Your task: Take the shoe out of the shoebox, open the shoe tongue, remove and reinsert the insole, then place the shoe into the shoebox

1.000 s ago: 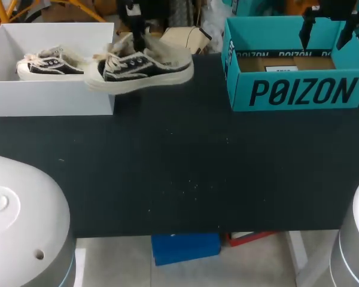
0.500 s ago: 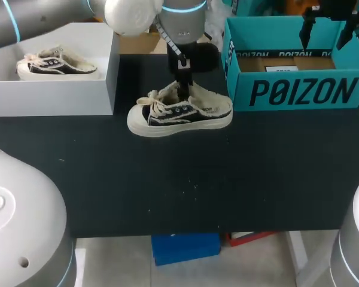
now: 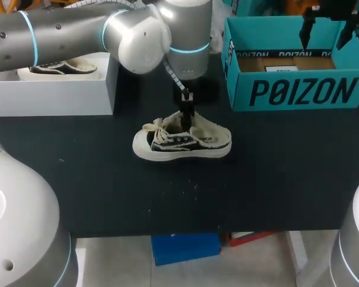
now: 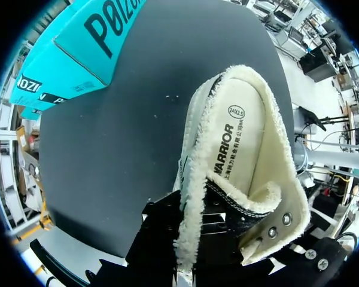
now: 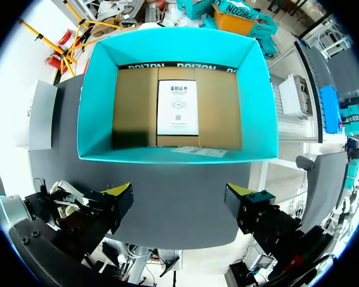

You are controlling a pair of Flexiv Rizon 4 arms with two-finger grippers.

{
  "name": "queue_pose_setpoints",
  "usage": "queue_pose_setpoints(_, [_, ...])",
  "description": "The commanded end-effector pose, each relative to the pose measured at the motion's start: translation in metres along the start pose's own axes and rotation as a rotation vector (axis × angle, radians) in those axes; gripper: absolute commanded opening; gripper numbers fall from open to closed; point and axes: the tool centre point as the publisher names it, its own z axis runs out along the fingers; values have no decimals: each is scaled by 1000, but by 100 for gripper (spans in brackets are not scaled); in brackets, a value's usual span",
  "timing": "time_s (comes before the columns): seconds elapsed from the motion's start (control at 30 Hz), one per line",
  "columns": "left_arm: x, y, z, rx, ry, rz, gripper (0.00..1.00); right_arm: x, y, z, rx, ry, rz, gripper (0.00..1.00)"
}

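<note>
My left gripper (image 3: 186, 115) clamps the shoe (image 3: 182, 142) by its collar, and the shoe hangs just above the table (image 3: 167, 197), out of the white box (image 3: 54, 95). Next I judge it calls for a release, then spreading the tongue (image 4: 268, 198) — my right gripper (image 5: 178, 206) hangs wide and empty.

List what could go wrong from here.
The left gripper pinches the shoe only by its soft fleece collar; it could slip, or the shoe could tip over. The loose laces may snag the fingers on release. The right gripper hangs open over the teal box, too far to steady it.
</note>
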Motion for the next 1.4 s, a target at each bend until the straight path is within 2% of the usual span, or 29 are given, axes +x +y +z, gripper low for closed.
queue_pose_setpoints(0.03, [-3, -3, 31, -1, 26, -4, 0, 0, 0, 0, 1, 0, 1, 100])
queue_pose_setpoints(0.1, [-1, -4, 37, -3, 37, 4, 0, 0, 0, 0, 1, 0, 1, 100])
queue_pose_setpoints(0.13, [0, -4, 38, 3, 47, 5, 12, 0, 0, 0, 1, 0, 1, 100])
queue_pose_setpoints(0.17, [1, -5, 39, 12, 53, 11, 34, 0, 0, 0, 1, 0, 1, 100])
queue_pose_setpoints(0.2, [1, -5, 38, 16, 55, 11, 96, 0, 0, 0, 1, 0, 1, 100])
queue_pose_setpoints(0.23, [3, -6, 35, 21, 54, 15, 100, 0, 0, 0, 1, 0, 1, 100])
queue_pose_setpoints(0.37, [7, -10, 13, 83, 38, 46, 100, 0, 0, 0, 1, 0, 1, 100])
queue_pose_setpoints(0.57, [23, -10, -38, 199, -40, 86, 100, 0, 0, 0, 1, 0, 1, 100])
queue_pose_setpoints(0.77, [45, 7, -68, 323, -123, 72, 100, 0, 0, 0, 1, 0, 1, 100])
queue_pose_setpoints(0.8, [50, 11, -73, 384, -127, 72, 100, 0, 0, 0, 1, 0, 1, 100])
queue_pose_setpoints(0.87, [58, 21, -80, 440, -158, 82, 100, 0, 0, 0, 1, 0, 1, 100])
queue_pose_setpoints(0.93, [67, 31, -83, 545, -153, 101, 100, 0, 0, 0, 1, 0, 1, 100])
queue_pose_setpoints(1.4, [67, 31, -83, 545, -153, 101, 100, 0, 0, 0, 1, 0, 1, 100])
